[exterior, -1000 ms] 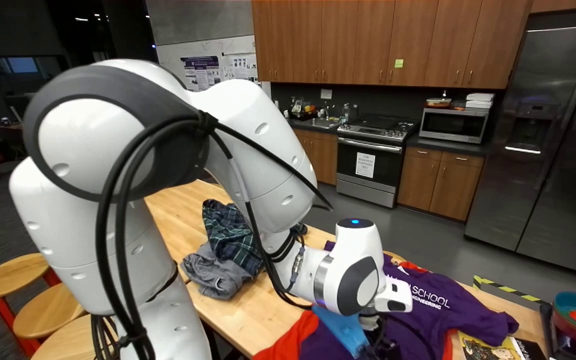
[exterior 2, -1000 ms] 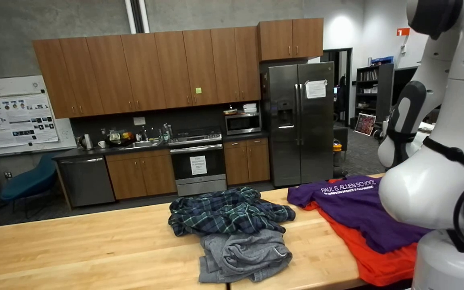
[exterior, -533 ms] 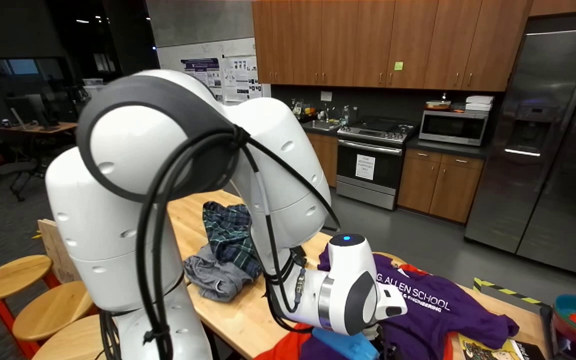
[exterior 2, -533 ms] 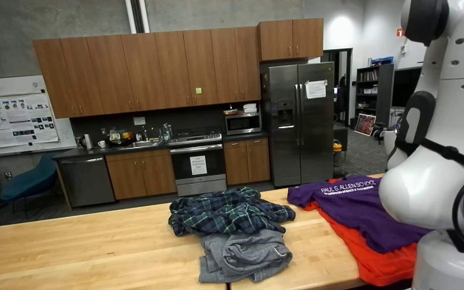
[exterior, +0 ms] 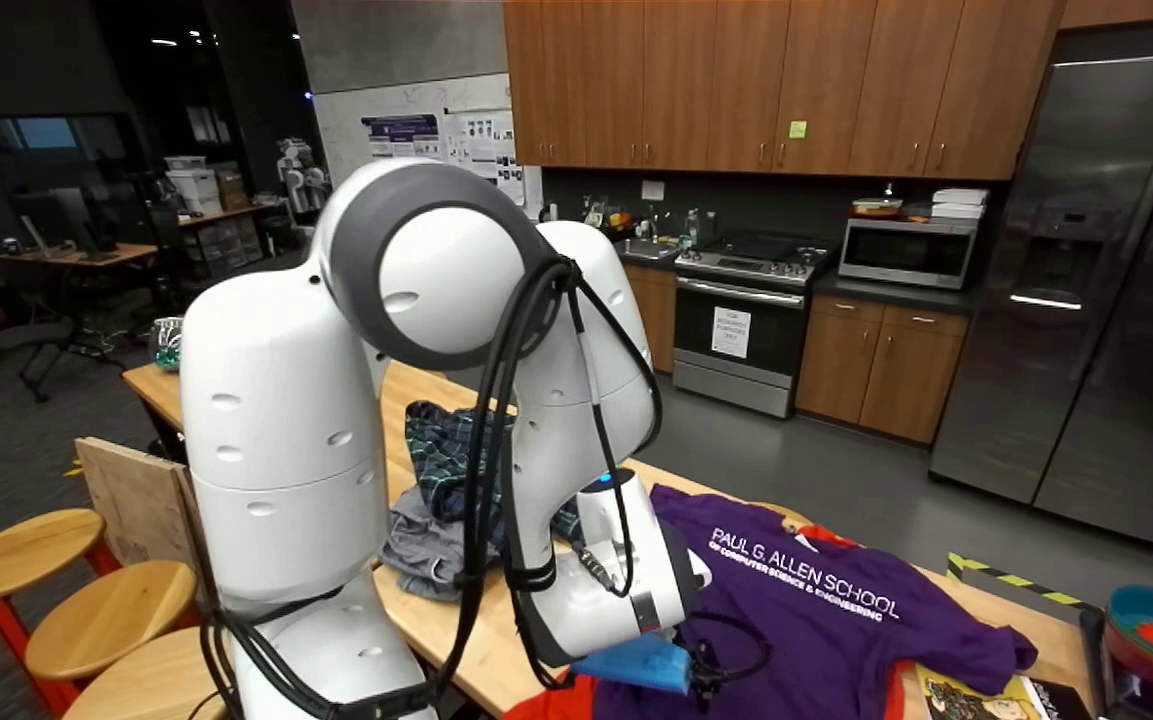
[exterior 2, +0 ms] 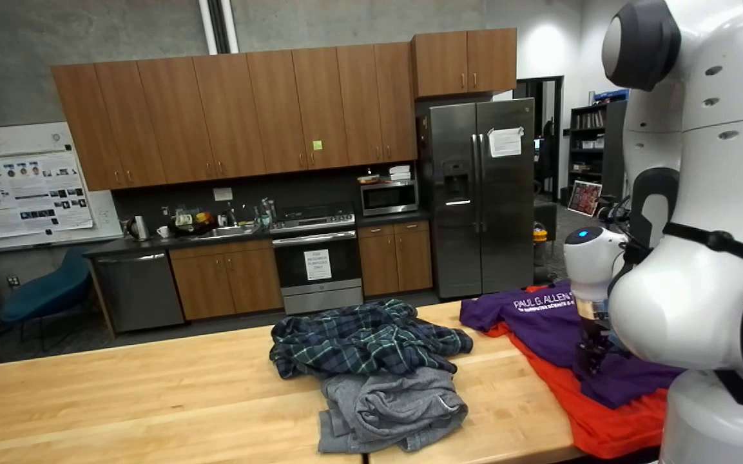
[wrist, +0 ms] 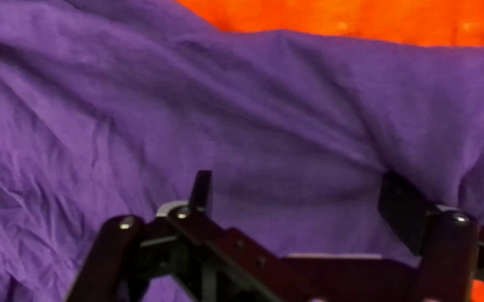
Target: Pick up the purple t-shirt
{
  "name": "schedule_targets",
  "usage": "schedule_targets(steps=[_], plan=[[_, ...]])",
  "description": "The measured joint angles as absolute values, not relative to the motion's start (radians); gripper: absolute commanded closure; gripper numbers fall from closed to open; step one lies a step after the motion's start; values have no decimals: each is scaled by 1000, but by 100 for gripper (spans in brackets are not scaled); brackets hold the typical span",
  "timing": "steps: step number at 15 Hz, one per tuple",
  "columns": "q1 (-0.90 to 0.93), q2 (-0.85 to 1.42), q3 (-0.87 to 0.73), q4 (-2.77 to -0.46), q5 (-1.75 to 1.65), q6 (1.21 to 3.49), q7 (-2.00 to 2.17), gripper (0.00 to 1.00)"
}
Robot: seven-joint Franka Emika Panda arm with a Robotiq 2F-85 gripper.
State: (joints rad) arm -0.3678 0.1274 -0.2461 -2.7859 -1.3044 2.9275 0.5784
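We have our fingers [wrist: 401,212] spread apart down at the purple t-shirt [exterior: 836,650], which lies wrinkled on the table [exterior 2: 152,399], partly over red cloth [exterior 2: 616,425], near the plaid cloth [exterior 2: 365,338] and the grey cloth [exterior 2: 403,412].

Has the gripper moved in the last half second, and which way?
Yes. In an exterior view, the gripper has shifted left in the picture against the oven; the lettering on the purple t-shirt, partly hidden then, now shows whole.

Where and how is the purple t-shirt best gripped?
Probably by a fold in the purple t-shirt, from above: it lies spread, its wrinkles offer slack for the open gripper, and a shallow pinch should spare the red cloth beneath.
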Motion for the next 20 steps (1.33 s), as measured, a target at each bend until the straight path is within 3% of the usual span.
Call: schedule_targets(steps=[10,20], plan=[[-330,143,-182,-2781,-1836,3066,1141,0],[-330,98,-310,-2773,-2349,3311,1697,0]])
